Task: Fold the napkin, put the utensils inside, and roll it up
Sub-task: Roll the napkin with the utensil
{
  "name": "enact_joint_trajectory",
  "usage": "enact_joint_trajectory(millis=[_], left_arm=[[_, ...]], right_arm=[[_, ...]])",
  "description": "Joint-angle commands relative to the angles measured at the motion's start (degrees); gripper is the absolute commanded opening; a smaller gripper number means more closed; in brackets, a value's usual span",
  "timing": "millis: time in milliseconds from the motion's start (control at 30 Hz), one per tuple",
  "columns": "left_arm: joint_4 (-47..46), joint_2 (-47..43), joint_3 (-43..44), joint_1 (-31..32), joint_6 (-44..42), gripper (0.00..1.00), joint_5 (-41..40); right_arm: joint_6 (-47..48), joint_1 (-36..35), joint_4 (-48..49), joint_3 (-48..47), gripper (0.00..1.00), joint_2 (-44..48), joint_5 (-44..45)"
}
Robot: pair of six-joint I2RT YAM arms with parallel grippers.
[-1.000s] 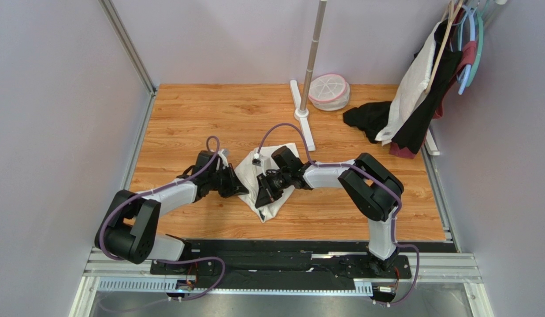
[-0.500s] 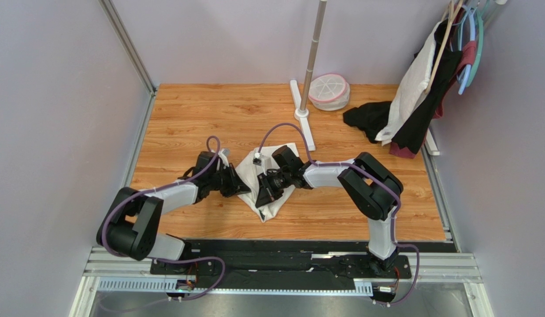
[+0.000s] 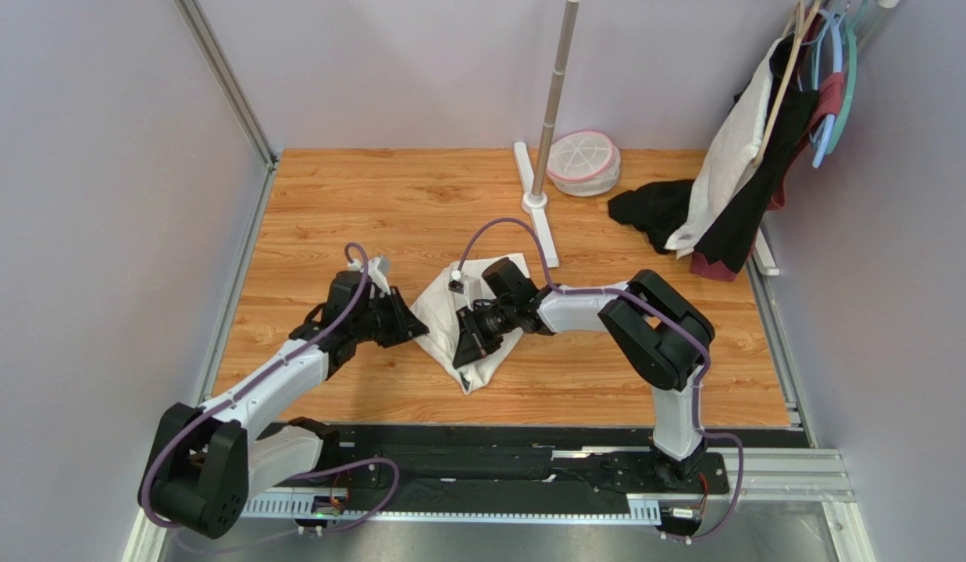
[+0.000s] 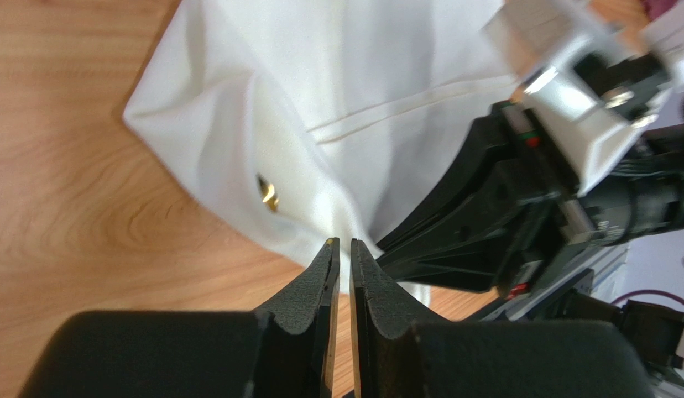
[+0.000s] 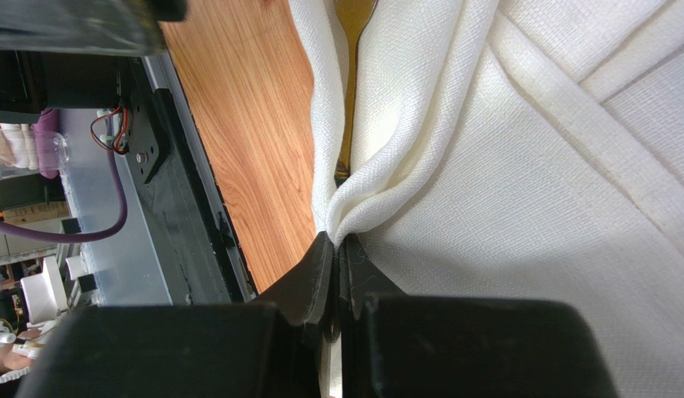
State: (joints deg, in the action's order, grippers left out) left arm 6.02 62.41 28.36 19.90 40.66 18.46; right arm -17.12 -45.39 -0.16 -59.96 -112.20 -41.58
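The left claw point(image 4: 342, 246), closed on nothing, has eased back to the napkin point(image 4: 362, 75) edge, leaving the right claw point(image 5: 337, 240) pinching the fold, probably to roll.

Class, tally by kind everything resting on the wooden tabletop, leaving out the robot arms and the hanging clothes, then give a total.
Cloths: 2 (napkin, black cloth)
Utensils: 1 (fork, mostly wrapped in the napkin)
Round containers: 1 (pink-rimmed tub)
Stands: 1 (pole stand)
Total: 5

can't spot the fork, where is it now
The fork sits inside the napkin; left wrist view shows its gold tip peeking out just beyond the left gripper.
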Motion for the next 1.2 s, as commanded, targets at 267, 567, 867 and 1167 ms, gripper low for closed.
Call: enact_joint_trajectory(millis=[267, 567, 867, 1167], left_arm=[[-2.1, 0.4, -4.3, 0.2, 0.2, 0.14, -1.1], [-10.6, 7.0, -3.0, 0.2, 0.3, 0.13, 0.4], [-14.8, 11.7, -3.0, 0.2, 0.6, 0.13, 1.1], [-19.1, 13.3, -2.7, 0.2, 1.4, 0.13, 1.5]], right_arm=[[3.0, -0.2, -6.2, 2.0, 0.00, -4.5, 10.7], [2.4, -0.1, -5.9, 2.2, 0.00, -4.6, 10.7], [2.4, -0.2, -6.3, 1.8, 0.00, -5.4, 10.5], [2.5, -0.2, -6.6, 1.3, 0.00, -6.0, 10.5]])
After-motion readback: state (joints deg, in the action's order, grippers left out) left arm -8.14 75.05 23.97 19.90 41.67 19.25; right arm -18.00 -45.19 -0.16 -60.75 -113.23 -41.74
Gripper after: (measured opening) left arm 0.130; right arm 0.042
